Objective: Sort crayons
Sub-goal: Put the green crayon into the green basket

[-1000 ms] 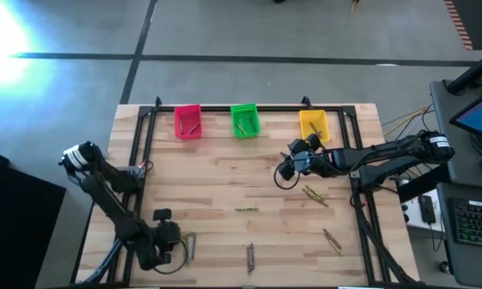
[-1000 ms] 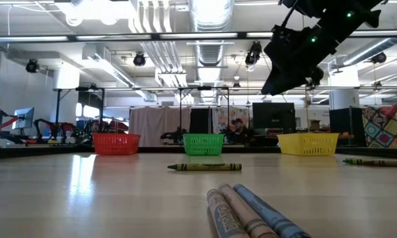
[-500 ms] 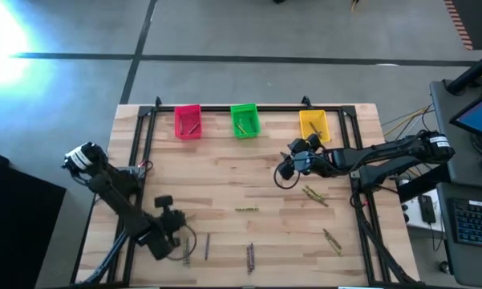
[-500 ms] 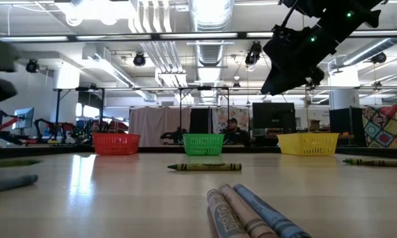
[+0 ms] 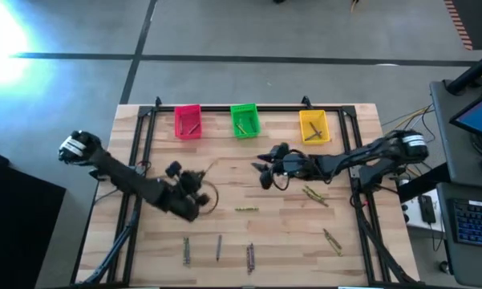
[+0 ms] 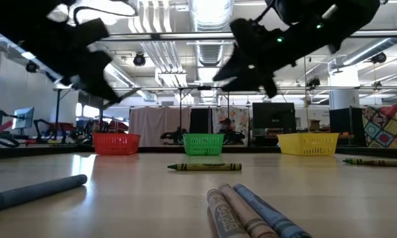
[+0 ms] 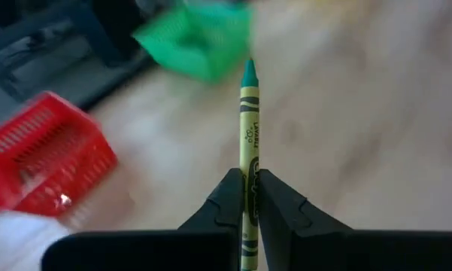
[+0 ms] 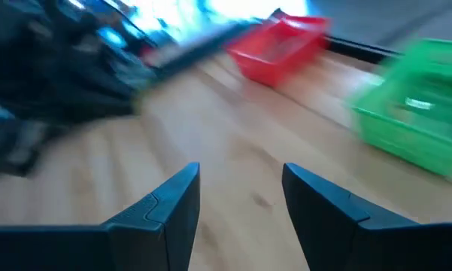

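My left gripper (image 7: 247,179) is shut on a crayon (image 7: 249,128) with a yellow-green wrapper and a green tip. It hangs over the table's left middle (image 5: 199,185), short of the red bin (image 5: 188,120) and the green bin (image 5: 244,119). My right gripper (image 8: 237,192) is open with nothing between its fingers, above the table's middle (image 5: 265,172). Other crayons lie flat on the wood: one in the middle (image 5: 246,209), several along the near edge (image 5: 218,247), and others at the right (image 5: 314,195). My left gripper pinches the crayon's wrapped shaft (image 7: 249,167) between its two fingers. The crayon lies along the fingers, its green tip (image 7: 249,74) sticking out ahead toward the bins and its back end running out of sight between them. It is lifted clear of the table.
A yellow bin (image 5: 313,124) stands at the far right of the bin row, just in front of the black frame's far rail (image 5: 273,107). Both arms (image 6: 86,46) (image 6: 264,46) hang above the table's middle, not far apart. Loose crayons (image 6: 251,211) lie close to the low camera.
My left gripper has gone from the near left corner up and toward the far edge and the right, and it now carries the green crayon. A crayon left behind has rolled a little along the near edge. My right gripper has moved toward the table's left.
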